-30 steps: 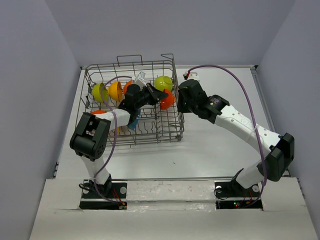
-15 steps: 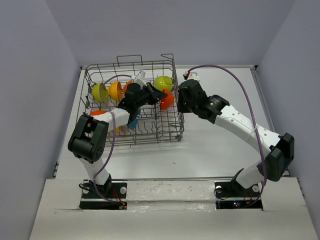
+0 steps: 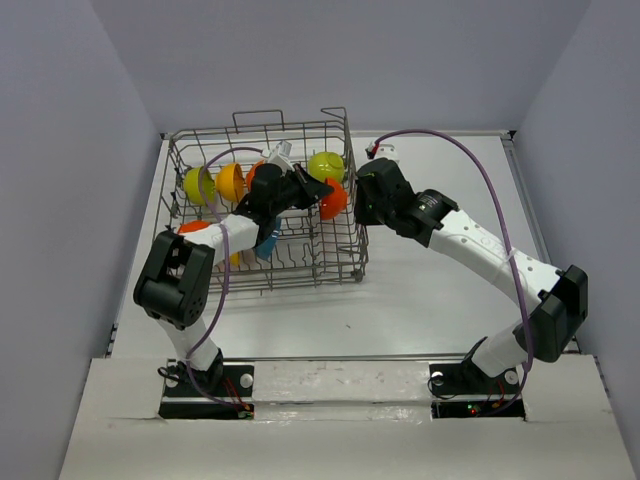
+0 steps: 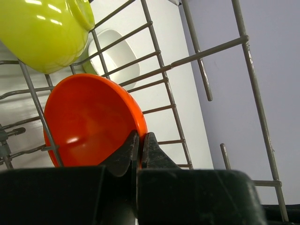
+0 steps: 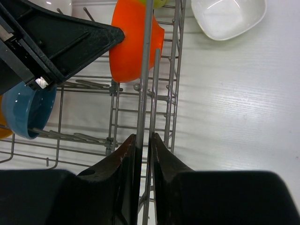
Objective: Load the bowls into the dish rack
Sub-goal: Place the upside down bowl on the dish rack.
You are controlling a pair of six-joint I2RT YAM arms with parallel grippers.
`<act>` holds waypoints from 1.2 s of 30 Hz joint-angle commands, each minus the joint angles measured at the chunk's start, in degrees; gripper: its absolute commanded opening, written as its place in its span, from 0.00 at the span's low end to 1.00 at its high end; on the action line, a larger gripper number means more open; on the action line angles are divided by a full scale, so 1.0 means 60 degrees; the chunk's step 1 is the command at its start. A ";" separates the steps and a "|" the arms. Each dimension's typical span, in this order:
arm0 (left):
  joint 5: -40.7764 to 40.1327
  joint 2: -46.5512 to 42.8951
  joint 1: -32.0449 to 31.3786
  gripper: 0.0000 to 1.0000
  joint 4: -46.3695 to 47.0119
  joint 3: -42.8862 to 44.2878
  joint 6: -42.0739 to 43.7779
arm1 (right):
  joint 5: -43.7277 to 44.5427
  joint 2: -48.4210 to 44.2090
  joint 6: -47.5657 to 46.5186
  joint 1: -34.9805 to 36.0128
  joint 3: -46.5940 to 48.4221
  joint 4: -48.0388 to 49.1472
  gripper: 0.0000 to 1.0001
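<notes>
The large rectangular grey wire dish rack [image 3: 300,262] stood on the left part of the white desk [image 3: 430,300], and most of the small glossy bowls were already inside it. Seen from above, a lime-green bowl [image 3: 197,185] and an orange-yellow bowl [image 3: 230,182] stood on edge in the far-left row. A second lime-green bowl [image 3: 326,165] sat at the far-right corner, and a teal-blue bowl [image 3: 265,246] lay nearer the middle. A patch of orange [image 3: 197,227] showed by the left wall. The left arm hid other bowls, so a full count could not be made.

The left hand [image 4: 138,143] was inside the rack, its fingers closed on the rim of a red-orange bowl [image 4: 89,122]. The bowl was held on edge just inside the right wall, beside the second lime-green bowl. It looked close to its slot but not yet let go. The right hand [image 5: 143,140] reached in from outside and was clamped on a wire of that same right wall, apparently steadying the rack.

One shallow white bowl [image 5: 228,16] lay upright on the desk just outside the rack's far-right corner. By my reading, the job was well past halfway. What remained was to seat and release the red-orange bowl, then fetch the white one and any bowl the views did not show.
</notes>
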 commanded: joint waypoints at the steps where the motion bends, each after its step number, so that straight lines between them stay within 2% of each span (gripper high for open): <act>1: -0.0952 -0.0658 0.0182 0.05 -0.0574 0.0440 0.0831 | -0.0234 0.0261 -0.0151 0.0151 0.0302 0.0234 0.10; 19: -0.1627 -0.0995 0.0182 0.13 -0.1542 0.0485 0.1490 | -0.0176 0.0232 -0.0122 0.0151 0.0258 0.0219 0.10; 36: -0.1935 -0.1083 0.0182 0.15 -0.2025 0.0412 0.1842 | -0.0176 0.0232 -0.0136 0.0151 0.0258 0.0219 0.09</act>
